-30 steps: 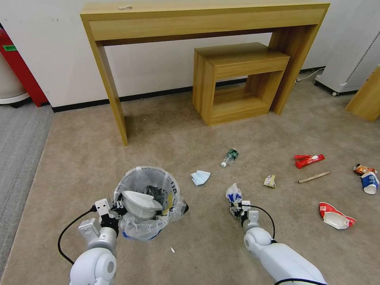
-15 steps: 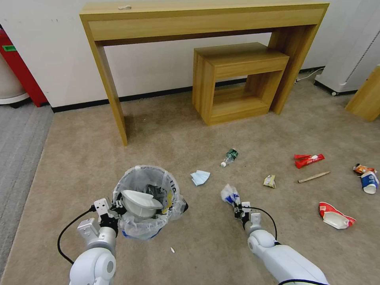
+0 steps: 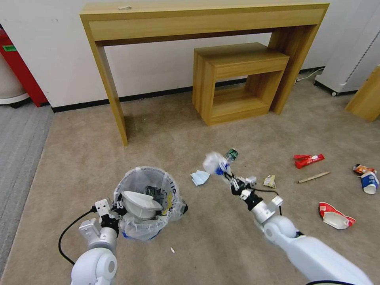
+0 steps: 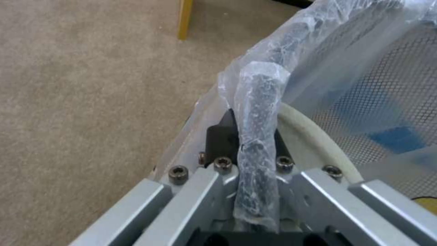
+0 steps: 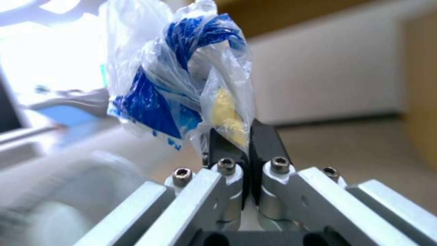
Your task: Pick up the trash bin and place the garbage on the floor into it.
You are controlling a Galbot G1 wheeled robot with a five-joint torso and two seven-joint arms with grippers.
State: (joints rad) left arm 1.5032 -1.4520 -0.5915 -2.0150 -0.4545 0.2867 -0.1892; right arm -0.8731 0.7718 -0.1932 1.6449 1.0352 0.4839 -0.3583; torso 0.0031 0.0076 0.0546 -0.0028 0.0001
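Head view puts your right gripper [image 3: 228, 179] up off the floor [image 3: 79, 158], out over the middle of the carpet, pinching a crumpled blue-and-white wrapper [image 3: 213, 163]; the right wrist view shows the black pads pressed together on only the lower tail of the wrapper [image 5: 182, 85], with most of its bulk flopping free above them; that thin hold is your first risk, since a quick swing could let the slick plastic slide out and fall short of the bin. Your left gripper [image 3: 114, 209] is clamped on the near rim of the trash bin [image 3: 148, 198], toward the carpet's near-left part; the left wrist view shows its jaws closed over the rim and a fold of the liner bag [image 4: 257, 112] together; if the bag slips on the rim, the bin could tilt or sag. A white slipper [image 3: 140, 202] already lies across much of the mouth, so a drop onto it may bounce the wrapper back out; aim for the open gap behind it. The face mask [image 3: 200, 177] lies just below your carry path, between wrapper and bin; a low pass could drag it. The bottle [image 3: 230, 155] lies just beyond the wrapper, the red packet [image 3: 308, 159] and stick [image 3: 314, 177] apart toward the right, not yet collected.
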